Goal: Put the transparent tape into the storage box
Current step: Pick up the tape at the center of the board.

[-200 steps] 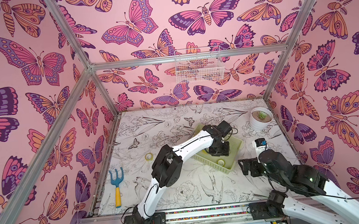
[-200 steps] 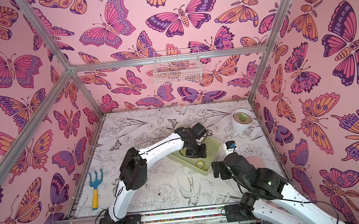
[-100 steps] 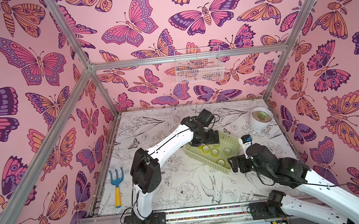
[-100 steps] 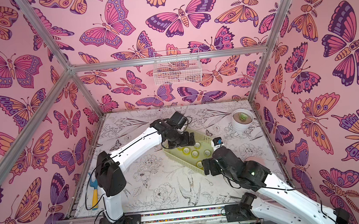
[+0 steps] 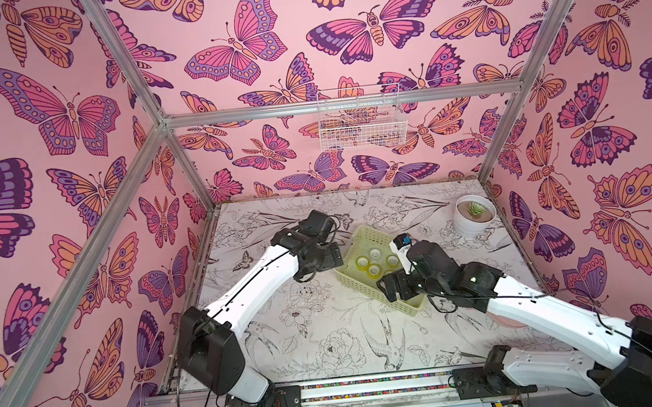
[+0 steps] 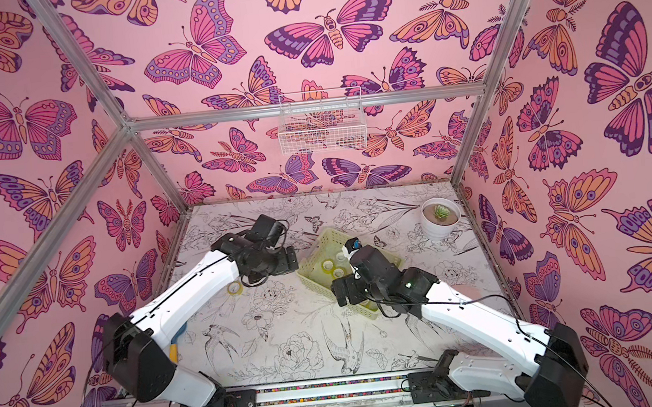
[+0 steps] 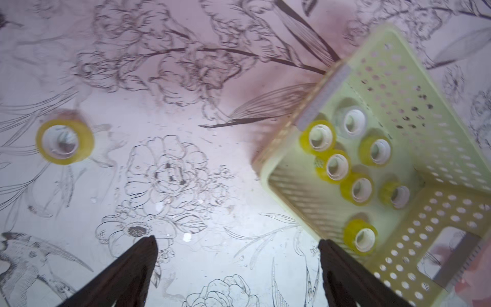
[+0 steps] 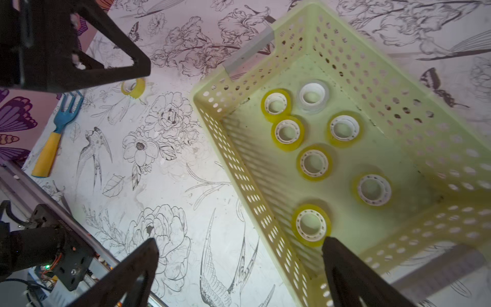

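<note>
Yellowish transparent tape roll (image 7: 65, 141) is lying flat on the worktop toward its left edge, well apart from the storage box (image 7: 289, 191). Empty left gripper (image 7: 236, 242) is hovering beside the box, fingers apart; right gripper (image 8: 239, 239) is likewise gaping over the box's near corner. Advising: centring the left over the roll, descending squarely.

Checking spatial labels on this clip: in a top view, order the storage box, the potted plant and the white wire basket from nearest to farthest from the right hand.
1. storage box: directly below the right hand, which hangs over its near end.
2. potted plant: standing at the far right, by the back corner.
3. white wire basket: hung high at the back, farthest.
</note>
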